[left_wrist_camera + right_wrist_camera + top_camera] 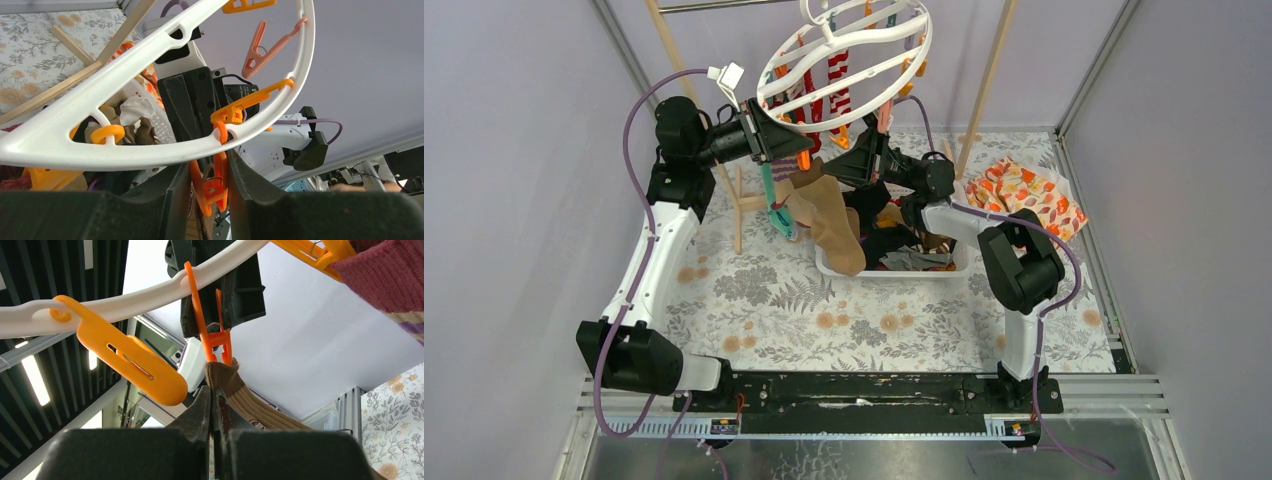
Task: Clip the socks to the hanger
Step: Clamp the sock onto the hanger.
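Two claws are working on one clip. My left claw [209, 172] is pressing together on the handles of an orange clip [216, 187] that is hanging from the rim of the white ring hanger [125, 157], low in the centre of its wrist view. My right claw [214, 402] is pinching the ribbed cuff of a tan sock [250, 402] and offering its top edge right at that clip's mouth, in the middle of the right wrist view. I cannot tell whether the cuff is sitting inside the mouth.

I am judging the sock as light, soft and floppy. Its foot is drooping toward the white basket [904, 272] on the bench [864, 330], so only the part near my fingertips is staying put. Gripping close under the cuff's edge looks right to me, since the doubled rib gives the clip something thick to bite. The hanger is hanging free and is likely to swing if pushed.
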Action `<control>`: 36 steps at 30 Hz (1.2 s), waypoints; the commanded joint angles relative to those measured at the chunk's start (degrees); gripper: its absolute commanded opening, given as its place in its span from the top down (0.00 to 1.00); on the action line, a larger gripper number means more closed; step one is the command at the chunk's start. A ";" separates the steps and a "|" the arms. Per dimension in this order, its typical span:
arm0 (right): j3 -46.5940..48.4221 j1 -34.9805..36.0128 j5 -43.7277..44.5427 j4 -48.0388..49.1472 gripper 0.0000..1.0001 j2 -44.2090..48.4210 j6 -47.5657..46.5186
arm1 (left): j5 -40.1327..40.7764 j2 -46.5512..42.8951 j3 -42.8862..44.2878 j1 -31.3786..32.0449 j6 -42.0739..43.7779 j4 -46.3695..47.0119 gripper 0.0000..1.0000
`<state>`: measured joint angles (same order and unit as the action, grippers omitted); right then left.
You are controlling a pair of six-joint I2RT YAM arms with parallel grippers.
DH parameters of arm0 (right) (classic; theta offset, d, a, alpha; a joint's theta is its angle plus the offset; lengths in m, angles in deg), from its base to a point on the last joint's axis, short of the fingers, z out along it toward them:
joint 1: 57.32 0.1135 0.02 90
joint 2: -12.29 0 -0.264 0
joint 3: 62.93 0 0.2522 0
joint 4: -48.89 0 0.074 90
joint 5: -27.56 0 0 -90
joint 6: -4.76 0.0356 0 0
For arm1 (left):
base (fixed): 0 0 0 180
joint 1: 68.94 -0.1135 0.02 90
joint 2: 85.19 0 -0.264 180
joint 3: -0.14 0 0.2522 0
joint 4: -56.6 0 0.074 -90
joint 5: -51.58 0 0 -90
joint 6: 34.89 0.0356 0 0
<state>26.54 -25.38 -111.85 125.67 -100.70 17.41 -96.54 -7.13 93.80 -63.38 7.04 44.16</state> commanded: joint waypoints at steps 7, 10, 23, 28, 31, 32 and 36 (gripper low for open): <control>-0.39 0.53 -3.04 7.63 1.00 3.83 -0.80 | -3.76 -1.43 1.55 -0.08 -0.42 3.97 1.00; -0.82 0.54 -3.15 7.63 1.00 3.74 -0.79 | -3.71 -1.46 1.68 -0.03 -0.53 4.10 1.00; 1.98 0.52 0.27 7.63 1.00 1.77 -0.10 | -4.12 -1.51 0.67 -0.05 -1.65 5.69 1.00; 2.12 0.52 1.34 7.65 1.00 1.46 -0.12 | -4.46 -1.73 -0.16 -0.03 -2.41 6.96 1.00; 2.40 0.55 2.04 7.63 1.00 1.08 0.03 | -4.81 -1.69 -0.37 -0.05 -2.64 7.60 1.00; 2.55 0.52 2.24 7.63 1.00 1.02 0.08 | -4.87 -1.69 -0.38 -0.03 -2.63 7.76 1.00; 2.70 0.53 2.88 7.63 1.00 0.71 0.34 | -5.13 -1.82 -0.59 -0.03 -2.81 8.28 1.00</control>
<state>26.16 -25.38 -110.95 125.67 -100.37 17.33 -97.42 -7.13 93.80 -63.38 4.37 47.20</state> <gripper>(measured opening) 0.018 0.348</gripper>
